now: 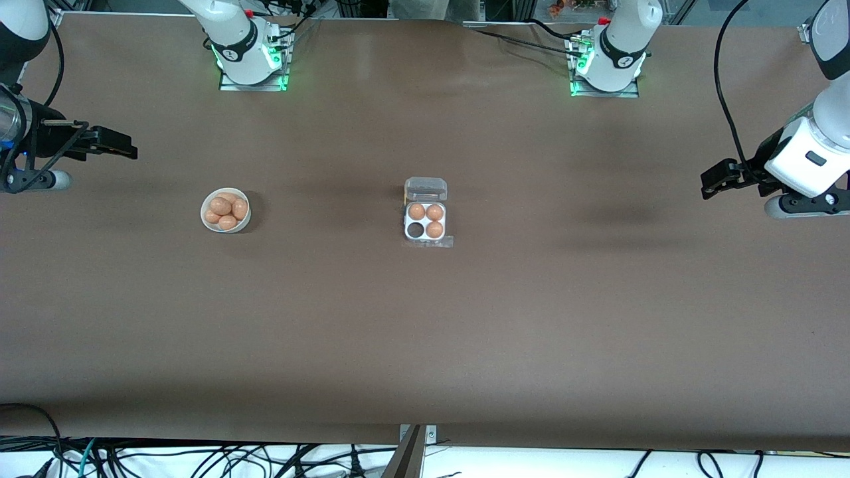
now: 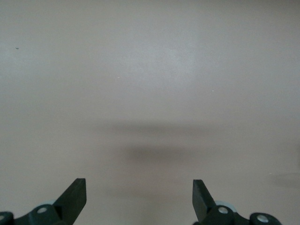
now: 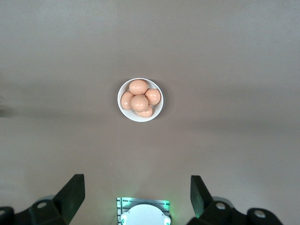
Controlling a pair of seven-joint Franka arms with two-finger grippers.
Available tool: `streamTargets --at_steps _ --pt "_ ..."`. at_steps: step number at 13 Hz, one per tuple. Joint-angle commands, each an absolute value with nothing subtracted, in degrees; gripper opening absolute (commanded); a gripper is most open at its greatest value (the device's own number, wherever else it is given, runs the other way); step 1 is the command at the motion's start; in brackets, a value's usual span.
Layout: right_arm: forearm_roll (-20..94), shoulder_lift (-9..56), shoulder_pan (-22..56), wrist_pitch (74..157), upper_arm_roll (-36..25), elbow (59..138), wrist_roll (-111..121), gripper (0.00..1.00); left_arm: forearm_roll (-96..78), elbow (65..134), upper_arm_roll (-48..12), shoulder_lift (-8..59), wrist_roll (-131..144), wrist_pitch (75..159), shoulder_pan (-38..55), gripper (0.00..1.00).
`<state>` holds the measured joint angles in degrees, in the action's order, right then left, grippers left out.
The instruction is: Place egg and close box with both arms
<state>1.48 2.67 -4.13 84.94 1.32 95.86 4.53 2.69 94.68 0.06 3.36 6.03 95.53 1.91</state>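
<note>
Brown table (image 1: 425, 332). Two grippers hang above its ends, jaws apart and empty: right gripper (image 3: 136, 194), left gripper (image 2: 139, 197). Mid-table, one open box (image 1: 425, 222) holds three eggs. One white bowl (image 1: 226, 210), toward the right arm's end, holds five eggs (image 3: 140, 102).

L pincer (image 2: 139, 197) & R pincer (image 3: 137, 194) agape, aloft
</note>
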Motion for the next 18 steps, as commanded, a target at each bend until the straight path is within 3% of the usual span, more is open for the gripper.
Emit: streamTargets --at_steps 1,9,12,15,18 --pt "0.9 1.1 -4.7 84.6 2.0 97.2 4.5 1.0 2.2 93.1 -0.1 4.0 5.2 95.3 1.6 1.0" --pt "0.9 -0.2 -4.7 84.7 4.1 98.2 0.4 1.0 2.2 93.0 -0.1 4.0 4.9 95.3 1.6 1.0" --pt "1.5 -1.1 -4.7 87.3 5.0 103.1 -0.5 1.0 2.1 93.0 -0.2 4.0 4.8 95.4 1.6 1.0" --pt "1.6 -5.6 -4.7 98.7 5.0 116.1 -0.4 1.0 1.4 92.9 -0.3 4.0 4.8 95.4 1.7 1.0" --pt "1.5 -4.3 -4.7 110.0 5.0 124.3 0.3 1.0 0.1 92.3 -0.2 4.0 4.8 95.4 1.7 1.0"
